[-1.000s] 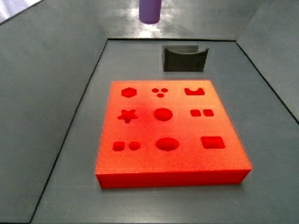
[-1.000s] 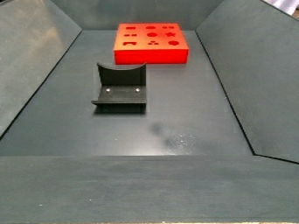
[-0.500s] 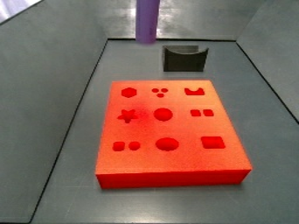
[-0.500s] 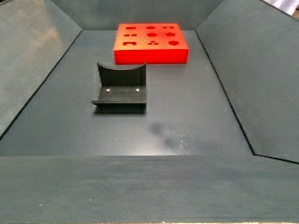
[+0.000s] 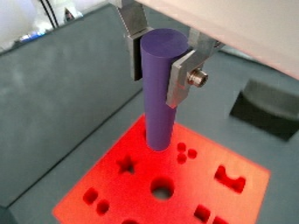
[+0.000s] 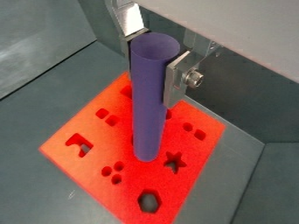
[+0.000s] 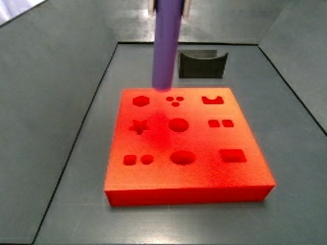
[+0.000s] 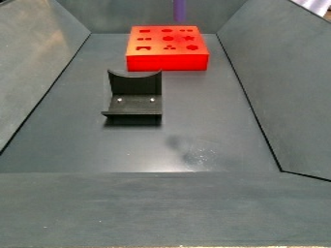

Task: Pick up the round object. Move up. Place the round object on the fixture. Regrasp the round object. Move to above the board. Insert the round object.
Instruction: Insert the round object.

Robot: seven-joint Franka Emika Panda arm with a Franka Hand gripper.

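On the dark grey surface (image 8: 195, 145) of the walled bin, we see the gripper (image 5: 160, 59) above the board (image 7: 205, 191), jaws clenched on the upright round object (image 6: 147, 96). The fixture (image 8: 134, 98) stands empty. We judge the risk to be misalignment: a peg off-centre could jam on a hole's rim.

You will find no readable text, label, brand, number or sign in any view: none on the board (image 7: 185, 134), the round object (image 5: 159, 87), the fixture (image 8: 134, 97) or the claw (image 6: 155, 54) gripping that object.
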